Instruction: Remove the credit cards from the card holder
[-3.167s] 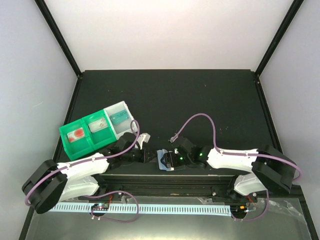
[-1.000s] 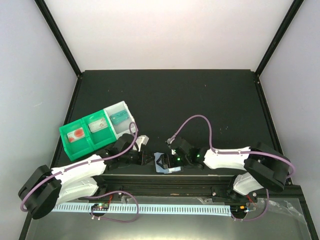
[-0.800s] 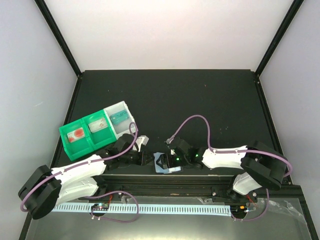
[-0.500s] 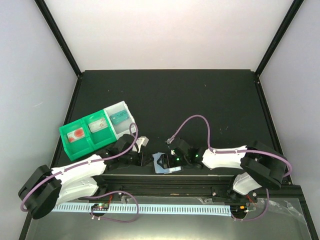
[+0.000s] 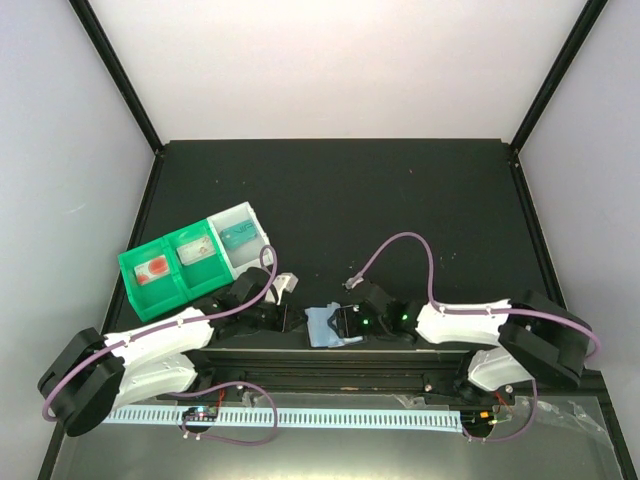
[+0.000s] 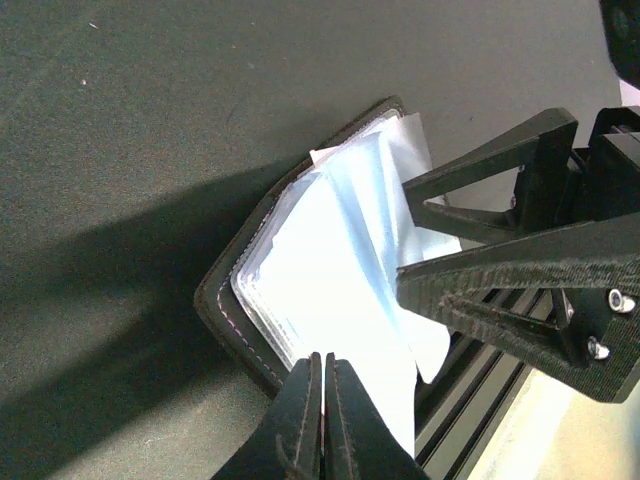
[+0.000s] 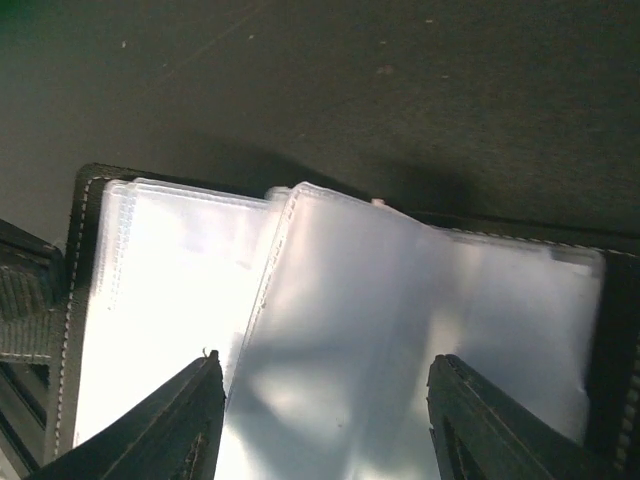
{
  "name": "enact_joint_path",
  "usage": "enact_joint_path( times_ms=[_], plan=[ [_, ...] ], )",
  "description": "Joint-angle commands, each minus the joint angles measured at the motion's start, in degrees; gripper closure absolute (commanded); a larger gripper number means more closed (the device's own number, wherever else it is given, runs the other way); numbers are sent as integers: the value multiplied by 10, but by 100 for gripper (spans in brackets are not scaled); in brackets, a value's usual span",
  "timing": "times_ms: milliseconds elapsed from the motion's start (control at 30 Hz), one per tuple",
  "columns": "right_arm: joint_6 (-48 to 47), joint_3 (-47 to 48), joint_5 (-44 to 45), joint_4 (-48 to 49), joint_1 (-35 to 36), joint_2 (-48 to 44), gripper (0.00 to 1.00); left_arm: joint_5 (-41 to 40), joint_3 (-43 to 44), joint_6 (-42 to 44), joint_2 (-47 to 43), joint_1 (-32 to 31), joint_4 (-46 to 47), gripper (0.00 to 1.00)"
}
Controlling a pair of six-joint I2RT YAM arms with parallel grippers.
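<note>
The card holder (image 5: 322, 325) is lying open at 6 o'clock on the surface (image 5: 400, 200). The left gripper (image 6: 322, 385), clenched, is pinning its 9 o'clock edge. The right gripper (image 7: 322, 368), released, is straddling a clear sleeve (image 7: 400, 300). The card hunt is likely underway; next calls for nipping a card's edge.

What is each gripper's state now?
Left gripper: closed, at the rim of the dark-edged folding card holder.
Right gripper: open, above its clear plastic sleeves.

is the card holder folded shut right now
No, the card holder lies spread open in the right wrist view, with its clear sleeves showing across both halves.
</note>
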Motion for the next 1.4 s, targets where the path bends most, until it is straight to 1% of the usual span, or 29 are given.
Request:
enact_joint_path(
  times_ms=[0, 267, 433, 567, 733, 1000, 1067, 1167, 1267, 1367],
  plan=[
    [16, -21, 57, -46, 3, -39, 43, -1, 24, 4, 3, -2, -2, 98],
    [29, -17, 118, -131, 3, -124, 46, -2, 26, 8, 2, -2, -4, 98],
    [21, 2, 97, -142, 3, -163, 47, -2, 28, 11, 3, -2, -4, 98],
    [10, 8, 44, -100, 4, -176, 47, -1, 29, 10, 3, -2, -6, 99],
    [13, 13, 2, -50, 8, -137, 46, -24, 37, 7, 0, -1, -32, 98],
    [12, 68, -9, -54, 35, -19, 33, -26, 40, 3, -12, -1, -32, 98],
    [10, 78, -8, -57, 39, 4, 32, -21, 42, 5, -14, -1, -32, 98],
    [13, 83, -8, -48, 43, 20, 30, -18, 45, 10, -14, -1, -35, 98],
    [12, 88, -14, -36, 45, 34, 27, -12, 48, 14, -13, -1, -34, 98],
    [9, 95, -11, -42, 48, 46, 28, -9, 46, 14, -13, -1, -33, 98]
  ],
)
